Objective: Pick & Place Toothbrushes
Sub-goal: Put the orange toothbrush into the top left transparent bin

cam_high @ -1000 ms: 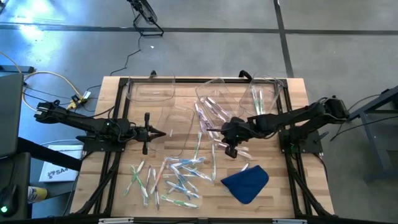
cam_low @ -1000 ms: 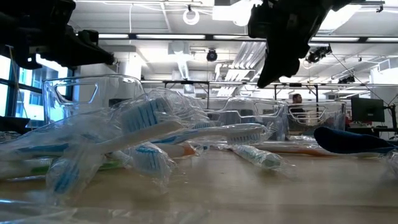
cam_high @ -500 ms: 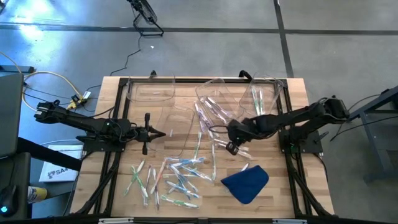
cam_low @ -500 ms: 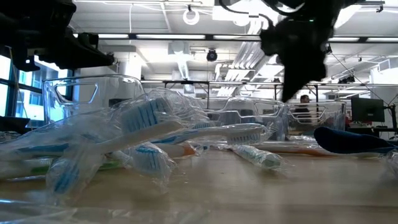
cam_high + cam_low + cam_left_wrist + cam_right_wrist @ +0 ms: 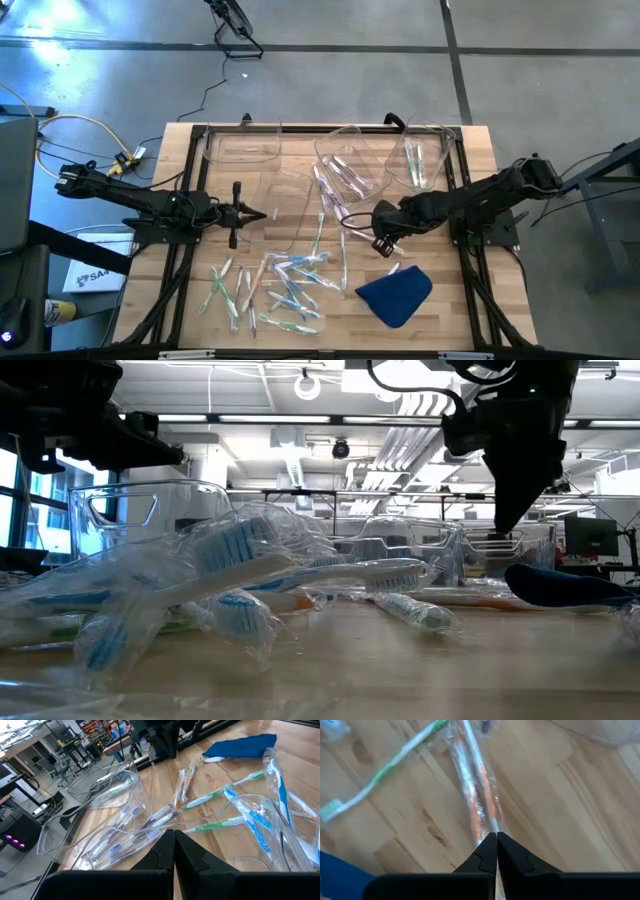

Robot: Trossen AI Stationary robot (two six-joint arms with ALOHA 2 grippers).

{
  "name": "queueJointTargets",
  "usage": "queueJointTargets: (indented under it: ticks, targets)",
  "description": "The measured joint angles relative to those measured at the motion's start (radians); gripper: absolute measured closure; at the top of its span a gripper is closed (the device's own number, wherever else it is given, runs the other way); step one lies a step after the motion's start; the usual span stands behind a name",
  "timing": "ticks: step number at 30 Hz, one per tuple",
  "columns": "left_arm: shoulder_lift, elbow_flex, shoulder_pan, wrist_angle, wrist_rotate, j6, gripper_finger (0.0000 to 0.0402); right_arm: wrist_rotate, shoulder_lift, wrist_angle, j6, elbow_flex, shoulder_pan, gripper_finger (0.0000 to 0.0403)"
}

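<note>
- The right gripper [image 5: 381,243] is seen near the table's middle, its two dark fingers [image 5: 487,851] pressed together with nothing between them, tips pointed down at a wrapped orange-and-white toothbrush [image 5: 479,795] lying on the wooden table [image 5: 470,300].
- At about 5 o'clock from that gripper, a crumpled blue cloth [image 5: 396,292] is laid on the wood, with a white toothbrush tucked at its upper edge.
- At 8 o'clock from it, a loose scatter of slim whitish toothbrushes in clear wrappers [image 5: 283,285], with green and blue accents, is spread over the table's near half.
- At 12 to 1 o'clock, two clear plastic bins [image 5: 428,138] are set along the far edge; purple-accented brushes are held in the tilted one [image 5: 348,172] and green-accented ones in the other.
- A further empty-looking clear bin [image 5: 240,148] is placed at 10 o'clock.
- The left gripper [image 5: 262,214] is held closed and empty at 9 o'clock, above the rim of a clear tray, well apart from the right one.
</note>
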Motion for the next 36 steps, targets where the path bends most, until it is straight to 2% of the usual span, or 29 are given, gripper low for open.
queueJointTargets:
  ticks: [4,9,14,21,36]
  targets:
    - [0.000,0.000,0.000,0.000,0.000,0.000,0.0402,0.009,0.000,-0.014,-0.026,0.000,-0.001,0.0369]
    - [0.000,0.000,0.000,0.000,0.000,0.000,0.0402,0.019,0.000,-0.008,-0.088,-0.039,-0.001,0.0310]
    - [0.000,0.000,0.000,0.000,0.000,0.000,0.0402,-0.041,0.000,0.032,-0.210,-0.136,-0.001,0.0265]
    - [0.000,0.000,0.000,0.000,0.000,0.000,0.0402,-0.057,0.001,0.191,-0.236,-0.248,-0.001,0.0264]
    - [0.000,0.000,0.000,-0.001,0.000,0.000,0.0402,-0.039,0.001,0.265,-0.236,-0.253,-0.001,0.0271]
